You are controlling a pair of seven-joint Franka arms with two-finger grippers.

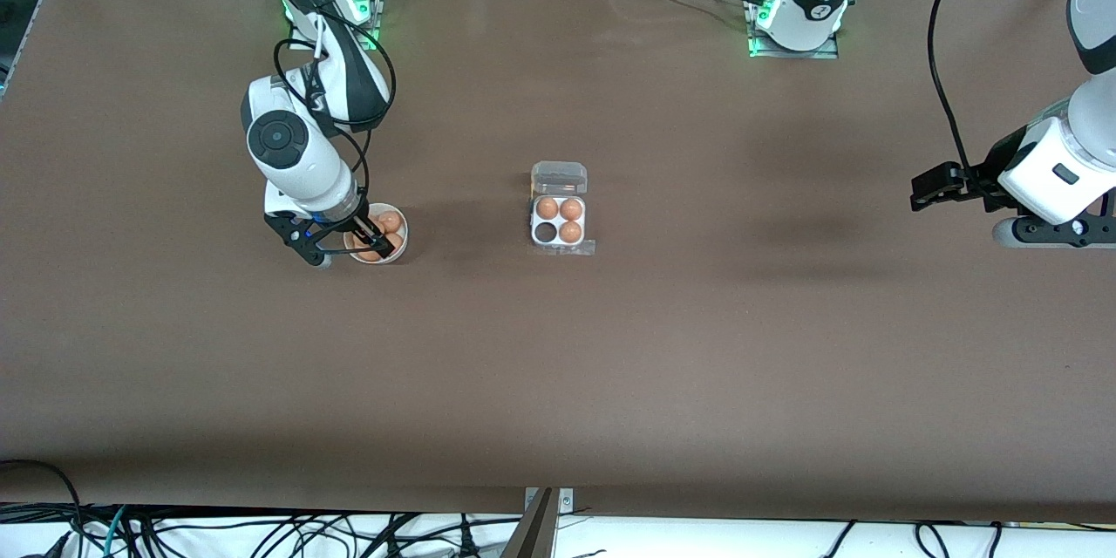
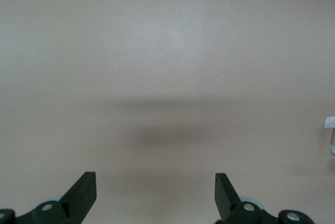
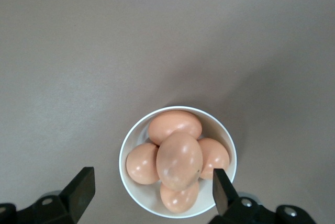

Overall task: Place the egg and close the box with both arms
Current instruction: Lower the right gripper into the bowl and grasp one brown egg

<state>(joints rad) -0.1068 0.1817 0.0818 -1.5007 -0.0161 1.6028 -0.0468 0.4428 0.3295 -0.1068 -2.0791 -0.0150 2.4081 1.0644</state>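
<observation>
The box (image 1: pixel 559 214) sits near the middle of the tabletop (image 1: pixel 610 349), well clear of every edge. Its clear lid (image 1: pixel 559 178) is thrown back toward the edge where my bases stand, so the whitish tray lies open. Three of the four cups hold brown eggs; the fourth cup (image 1: pixel 547 232), at the tray's corner nearer the front camera and toward my right arm's end, is dark and empty. A clear flap juts from the tray's near side.

So I judge I am at the first step: fetching the missing egg. My right pincer (image 1: pixel 349 244) hangs over the bowl (image 3: pixel 137 135), a round white one toward my right arm's end of the tabletop, with its fingers spread wide and gripping nothing. The bowl holds five eggs in a heap, and the top egg (image 3: pixel 179 160) rides on the rest, the easiest to take.

Next I need to drop the right pincer straight down around that top egg and close softly; it is smooth, round and fragile, and a hard squeeze or an off-centre bite could crack it or send it rolling.

My left pincer (image 1: pixel 950 188) waits over bare tabletop near the left arm's end, fingers apart and empty, ready for the lid.
</observation>
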